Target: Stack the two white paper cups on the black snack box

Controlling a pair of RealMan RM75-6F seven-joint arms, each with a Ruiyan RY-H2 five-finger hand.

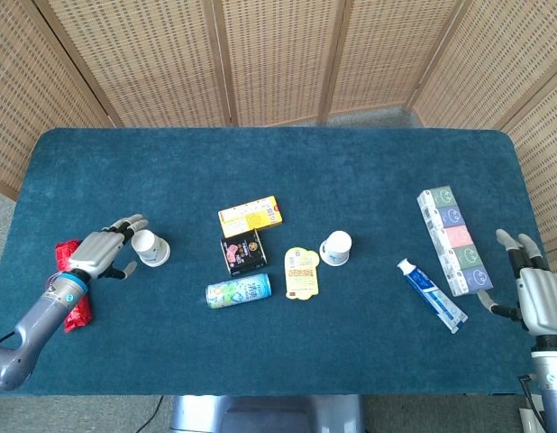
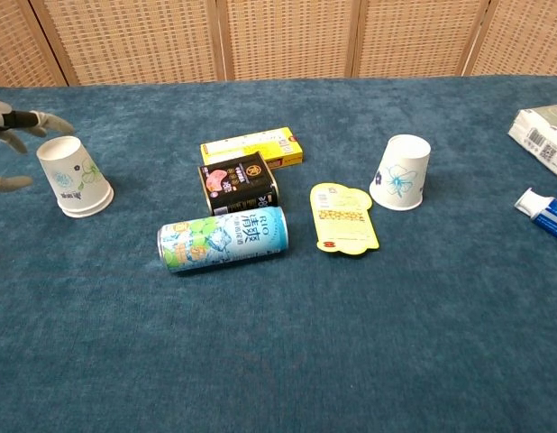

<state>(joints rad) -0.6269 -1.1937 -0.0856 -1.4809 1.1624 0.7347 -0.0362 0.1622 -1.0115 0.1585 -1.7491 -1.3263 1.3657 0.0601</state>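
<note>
The black snack box [image 1: 242, 251] [image 2: 238, 181] lies at the table's middle. Left of it a white paper cup [image 1: 150, 247] [image 2: 74, 176] stands upside down; it looks nested over a second cup, which is hidden. My left hand [image 1: 103, 253] [image 2: 17, 122] is just left of this cup with fingers spread, holding nothing. Another white paper cup [image 1: 336, 248] [image 2: 401, 171] stands upside down right of the box. My right hand [image 1: 540, 293] rests open at the table's right edge, far from both cups; the chest view does not show it.
A yellow box [image 2: 252, 147] lies behind the snack box and a green can [image 2: 223, 239] in front of it. A yellow packet [image 2: 343, 217] lies beside the can. A toothpaste tube [image 1: 431, 294] and a long pastel box [image 1: 453, 239] lie right. A red packet [image 1: 73, 298] sits under my left forearm.
</note>
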